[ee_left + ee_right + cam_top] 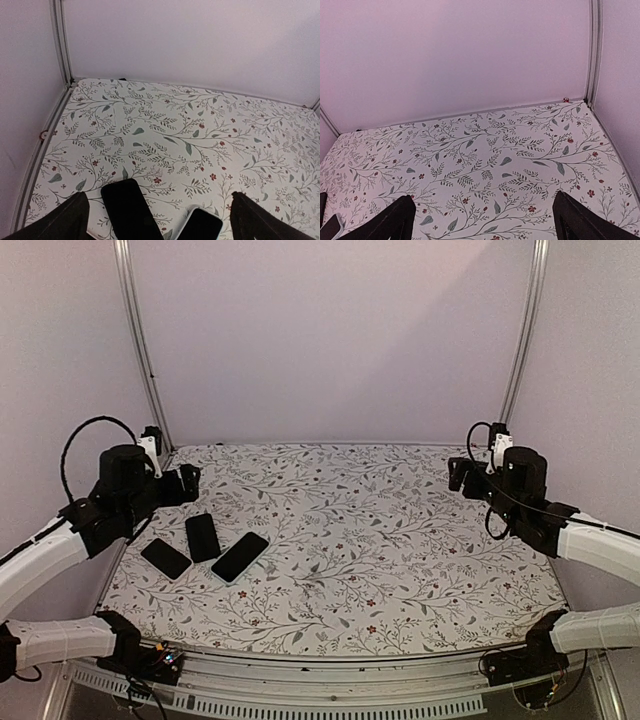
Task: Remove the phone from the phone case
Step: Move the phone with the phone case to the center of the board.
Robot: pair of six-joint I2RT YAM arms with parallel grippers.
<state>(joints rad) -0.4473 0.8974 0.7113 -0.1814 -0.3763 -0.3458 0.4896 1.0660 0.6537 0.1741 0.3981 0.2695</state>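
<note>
Three black phones lie face up at the left of the floral table. The right one [240, 556] shows a pale case rim around its screen; in the left wrist view this phone [201, 226] sits at the bottom edge. The middle phone [203, 537] [129, 210] and the left phone [166, 558] show no clear rim. My left gripper [186, 483] [159, 196] hovers open high above the table, holding nothing. My right gripper [458, 474] [483, 196] hangs open over the table's far right, far from the phones.
The floral tabletop [380, 540] is bounded by pale walls, with metal frame posts [140, 350] at the back corners. A raised metal rail [40, 155] runs along the table's left edge. A pale corner [334, 226] shows at the bottom left of the right wrist view.
</note>
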